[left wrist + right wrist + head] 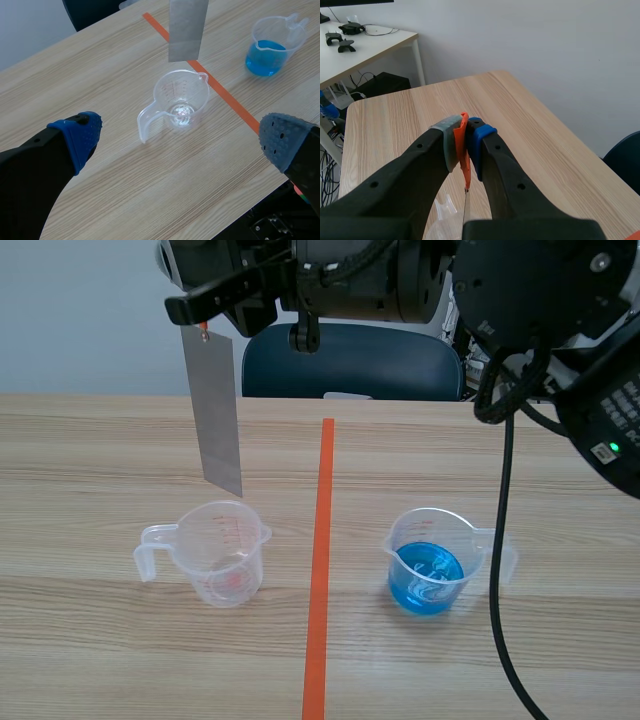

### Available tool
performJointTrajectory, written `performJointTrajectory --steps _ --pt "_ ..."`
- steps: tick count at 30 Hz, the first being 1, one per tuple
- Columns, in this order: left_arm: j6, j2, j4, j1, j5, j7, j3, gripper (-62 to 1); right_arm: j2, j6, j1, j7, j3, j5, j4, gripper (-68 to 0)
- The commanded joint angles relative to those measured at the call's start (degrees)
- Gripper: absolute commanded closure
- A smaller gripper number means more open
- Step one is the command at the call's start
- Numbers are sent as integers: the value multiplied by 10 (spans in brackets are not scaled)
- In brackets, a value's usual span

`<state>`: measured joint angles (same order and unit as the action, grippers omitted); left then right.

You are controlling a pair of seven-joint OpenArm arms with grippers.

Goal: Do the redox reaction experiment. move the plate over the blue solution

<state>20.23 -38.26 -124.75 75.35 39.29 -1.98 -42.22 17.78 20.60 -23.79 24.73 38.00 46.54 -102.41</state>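
**Surface and room.** We work on a table (110, 460) of pale wood-grain laminate with a matte finish. One strip of orange tape (320, 570) runs straight away from the robot and splits the top in two. Behind the far edge stands a dark blue chair (350, 360) against a plain pale wall (80, 310). The right wrist view also shows a white side table (365, 45) carrying small black items, too small for us to identify.

**Vessels.** Two clear plastic cups stand upright, one on each side of the tape. Each has a thin wall, a pour spout and a loop handle.
- The empty cup (220, 550) bears red graduation marks.
- The blue cup (430, 560) holds the solution (425, 580), a clear bright blue, filling roughly its lower part.

**Plate.** The plate (218, 410) is a flat, thin rectangle of dull grey metal. It hangs vertically by its top edge from an orange tab (463, 145). Its lower edge sits above the empty cup's rim and slightly toward the far side, outside the cup (we see this in both the scene and left wrist views). The blue cup lies across the tape, well apart from it.

**Grippers.** The right gripper (205, 308) is raised across the top of the scene, and its pads are clamped on the tab, so it carries the plate. The left gripper (181, 135) hangs over the near table with its fingers spread wide and nothing between them. A black cable (500, 570) droops beside the blue cup.
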Motion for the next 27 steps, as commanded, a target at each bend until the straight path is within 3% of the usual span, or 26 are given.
performJointTrajectory --steps 1,27 --pt "1 3 -5 1 6 -5 -3 -623 -2 0 -8 -11 -2 6 -10 0" --pt "1 3 -5 1 21 -6 -3 -623 -2 0 -8 -12 -2 7 -10 0"
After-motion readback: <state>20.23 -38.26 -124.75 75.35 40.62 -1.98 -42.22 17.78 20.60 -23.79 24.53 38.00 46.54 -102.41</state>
